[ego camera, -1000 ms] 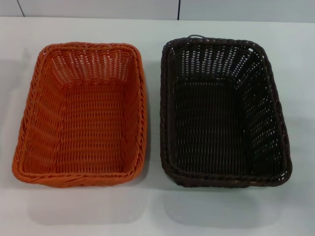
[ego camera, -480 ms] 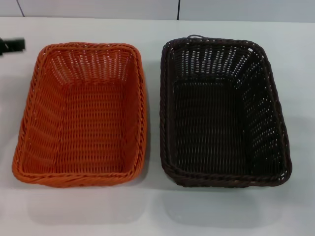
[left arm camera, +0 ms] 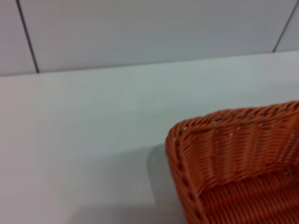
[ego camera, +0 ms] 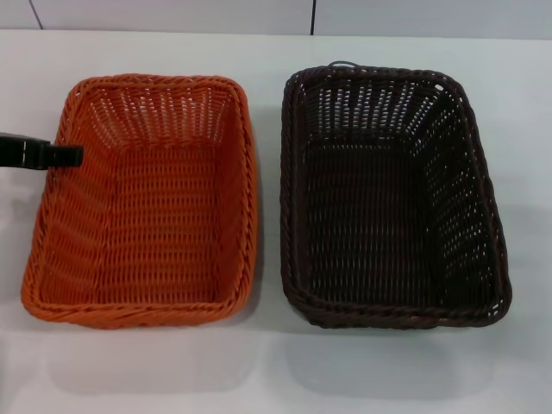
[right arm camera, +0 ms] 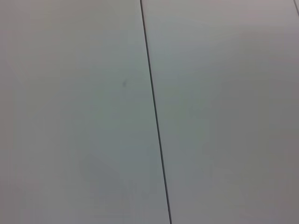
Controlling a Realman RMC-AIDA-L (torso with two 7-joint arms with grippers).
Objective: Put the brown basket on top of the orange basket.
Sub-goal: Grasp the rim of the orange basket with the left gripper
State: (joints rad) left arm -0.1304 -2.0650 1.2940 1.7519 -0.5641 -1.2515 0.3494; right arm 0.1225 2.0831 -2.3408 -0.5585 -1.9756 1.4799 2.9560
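The orange basket (ego camera: pixel 147 207) stands upright on the left of the white table (ego camera: pixel 267 362). The brown basket (ego camera: pixel 392 198) stands upright to its right, a narrow gap between them. Both are empty. My left gripper (ego camera: pixel 62 156) comes in from the left edge as a black bar, and its tip is over the orange basket's left rim. The left wrist view shows one corner of the orange basket (left arm camera: pixel 238 158). The right gripper is out of view, and the right wrist view shows only grey wall panels.
A grey wall with dark panel seams (ego camera: pixel 312 15) runs behind the table's far edge. A small grey loop (ego camera: pixel 341 64) pokes out behind the brown basket's far rim. Bare table lies in front of both baskets.
My left gripper has come into the head view from the left and moved nearer along the table, reaching the orange basket's left rim. The baskets have not moved.
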